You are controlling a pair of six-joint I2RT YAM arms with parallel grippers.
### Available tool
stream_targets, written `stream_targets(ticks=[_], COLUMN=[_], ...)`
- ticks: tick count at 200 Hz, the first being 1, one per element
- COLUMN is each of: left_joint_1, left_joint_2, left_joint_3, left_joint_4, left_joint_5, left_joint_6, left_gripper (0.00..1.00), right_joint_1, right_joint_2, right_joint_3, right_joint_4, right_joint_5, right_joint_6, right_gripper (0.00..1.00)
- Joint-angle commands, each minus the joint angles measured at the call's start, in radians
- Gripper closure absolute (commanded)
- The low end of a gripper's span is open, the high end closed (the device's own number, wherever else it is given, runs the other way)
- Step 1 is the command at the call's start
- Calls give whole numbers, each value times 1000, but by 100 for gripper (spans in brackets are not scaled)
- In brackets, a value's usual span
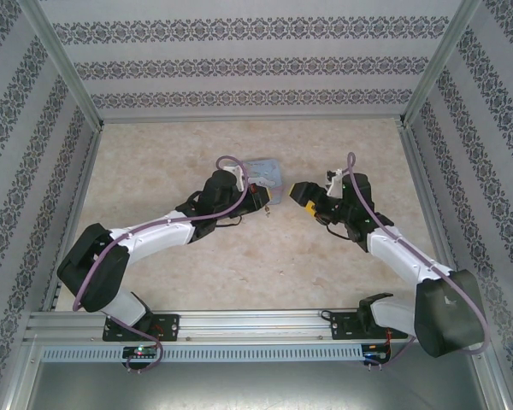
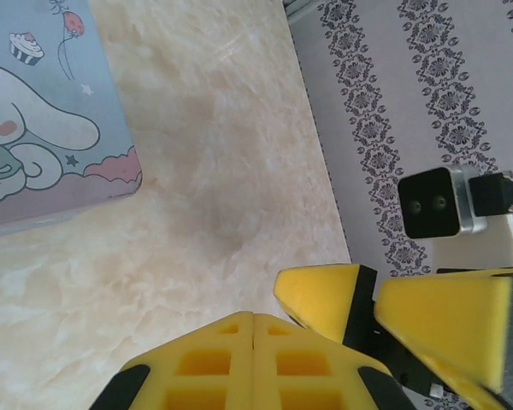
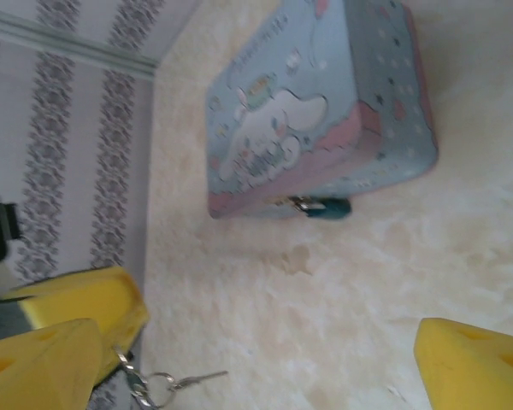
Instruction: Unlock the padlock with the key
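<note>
A small teal-blue padlock (image 3: 329, 206) with a silvery shackle hangs on the front clasp of a pale blue cartoon tin (image 3: 316, 111), which lies on the table. The key (image 3: 192, 377) dangles from a ring and short chain at the tip of my left gripper (image 2: 255, 329), whose yellow pads are pressed shut on the chain. From above, that left gripper (image 1: 268, 199) sits just in front of the tin (image 1: 265, 169). My right gripper (image 3: 256, 342) stands wide open beside it with nothing between its fingers (image 2: 321, 299), close to the right of the left one (image 1: 301, 198).
The marbled beige table (image 1: 239, 256) is walled by patterned panels (image 1: 239, 64) at the back and both sides. An aluminium rail (image 1: 256, 323) runs along the near edge by the arm bases.
</note>
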Motion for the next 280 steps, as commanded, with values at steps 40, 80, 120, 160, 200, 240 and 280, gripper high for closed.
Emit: stream_targets(ticks=[40, 80, 120, 160, 200, 240, 280], left_joint_1=[30, 34, 37, 43, 49, 51, 55], left_joint_2=[47, 80, 102, 114, 139, 152, 157], left_joint_3=[-17, -46, -69, -66, -67, -68, -73], left_joint_4=[186, 313, 395, 421, 465, 479, 493], left_joint_5=[-34, -64, -78, -67, -57, -52, -50], left_joint_6=[-165, -242, -316, -339, -368, -379, -388], left_gripper=[100, 100, 100, 100, 100, 100, 100], right_joint_1=[45, 110, 161, 196, 210, 213, 225], right_joint_2=[15, 62, 133, 219, 272, 301, 319], right_joint_3=[-103, -102, -77, -72, -85, -91, -103], right_joint_4=[421, 501, 591, 704, 791, 835, 854], right_joint_5=[127, 185, 194, 161, 153, 142, 135], right_joint_6=[193, 232, 255, 279, 309, 323, 326], right_gripper=[20, 23, 35, 48, 54, 59, 62])
